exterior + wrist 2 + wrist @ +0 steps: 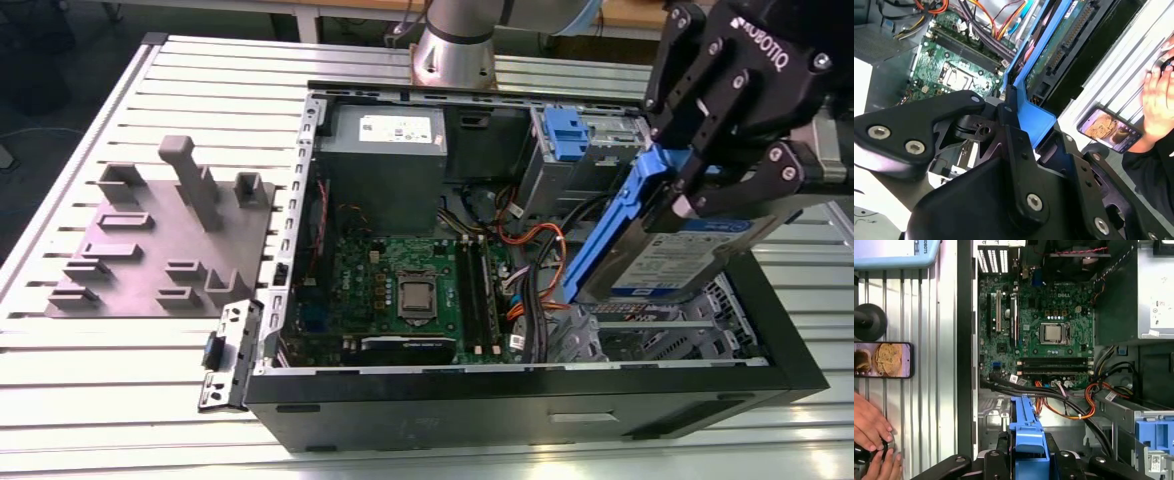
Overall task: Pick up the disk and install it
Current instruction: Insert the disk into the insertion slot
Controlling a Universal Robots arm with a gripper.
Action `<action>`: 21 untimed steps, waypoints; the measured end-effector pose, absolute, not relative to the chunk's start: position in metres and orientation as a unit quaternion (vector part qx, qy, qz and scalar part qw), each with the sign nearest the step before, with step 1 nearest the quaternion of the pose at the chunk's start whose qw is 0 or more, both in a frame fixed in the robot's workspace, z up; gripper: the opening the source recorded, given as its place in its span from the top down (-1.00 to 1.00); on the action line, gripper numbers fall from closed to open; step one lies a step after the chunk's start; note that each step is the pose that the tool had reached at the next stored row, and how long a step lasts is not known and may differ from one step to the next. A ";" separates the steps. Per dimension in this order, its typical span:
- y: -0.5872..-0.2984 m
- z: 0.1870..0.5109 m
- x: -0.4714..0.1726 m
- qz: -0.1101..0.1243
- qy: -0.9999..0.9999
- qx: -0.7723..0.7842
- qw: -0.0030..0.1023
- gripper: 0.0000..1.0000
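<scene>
Case (534,400) first: the black computer tower lies on its side on the slatted table (80,400), its open side facing up, with the motherboard (400,285) exposed in the middle and the grey power supply (384,150) toward the far end. At the exterior view's right sits the metal drive cage (667,335), and that is where I judge my load belongs.

I am carrying the disk (674,255) tilted steeply over that cage, one end low near the cage and the other high at my gripper (694,185). My fingers are clenched on its blue bracket (641,200); in the first wrist view the bracket (1026,440) sits squeezed between my black pads.

To do this well, I think the drive has to come square with the cage rails before it goes any deeper; tilted as it is, a corner could catch on the sheet metal. The orange and black cables (534,260) run just beside the cage, so I would keep the low edge away from them. A firm grip on the plastic matters, since the bracket may flex.

Off the case, a phone (884,360) lies on the table and a person's hand (871,427) rests near it, well apart from my path.
</scene>
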State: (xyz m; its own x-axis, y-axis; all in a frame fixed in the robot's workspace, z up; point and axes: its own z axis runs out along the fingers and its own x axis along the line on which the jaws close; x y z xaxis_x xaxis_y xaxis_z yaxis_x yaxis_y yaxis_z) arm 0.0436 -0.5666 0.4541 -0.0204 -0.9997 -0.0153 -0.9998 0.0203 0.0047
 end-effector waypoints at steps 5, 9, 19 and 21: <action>-0.567 0.451 0.054 0.007 0.714 -0.700 0.004 0.26; -0.567 0.450 0.059 0.007 0.714 -0.700 0.004 0.26; -0.567 0.448 0.066 0.007 0.714 -0.700 0.004 0.26; -0.567 0.447 0.068 0.007 0.714 -0.700 0.004 0.26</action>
State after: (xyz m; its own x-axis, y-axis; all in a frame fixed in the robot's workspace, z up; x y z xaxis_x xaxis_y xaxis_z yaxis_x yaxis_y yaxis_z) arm 0.0678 -0.5666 0.4470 -0.0204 -0.9997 -0.0152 -0.9998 0.0203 0.0051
